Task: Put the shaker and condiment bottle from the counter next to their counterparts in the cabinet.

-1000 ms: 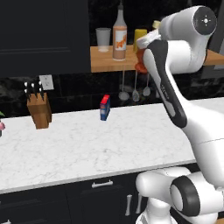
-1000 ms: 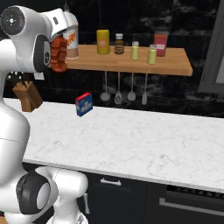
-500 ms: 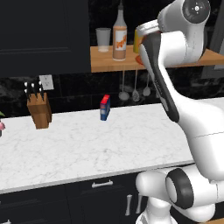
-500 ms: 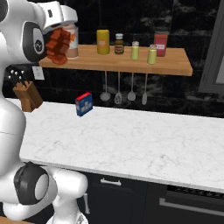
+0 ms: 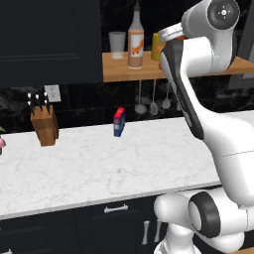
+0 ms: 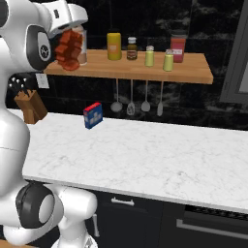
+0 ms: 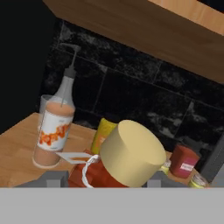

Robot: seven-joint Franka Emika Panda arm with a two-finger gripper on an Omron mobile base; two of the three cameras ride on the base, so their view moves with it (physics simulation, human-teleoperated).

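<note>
Gripping the condiment bottle (image 6: 69,49) tilted, reddish-brown ridged body raised at the left end of the cabinet (image 6: 193,75) shelf board, tan cap (image 7: 129,153) large and near in the hand view, small white label tag hanging at the neck. Clamped by the gripper (image 6: 72,36) on either side of the bottle. Just beside: tall pale bottle (image 7: 54,129) with orange label and grey spout, then a clear glass (image 5: 117,45). Further along the shelf: yellow canister (image 6: 114,46), small dark jar (image 6: 131,48), two yellow-green shakers (image 6: 149,56) (image 6: 168,60), red container (image 6: 178,48). Below, on the counter (image 6: 160,160): blue box (image 6: 92,115), knife block (image 5: 43,123).
</note>
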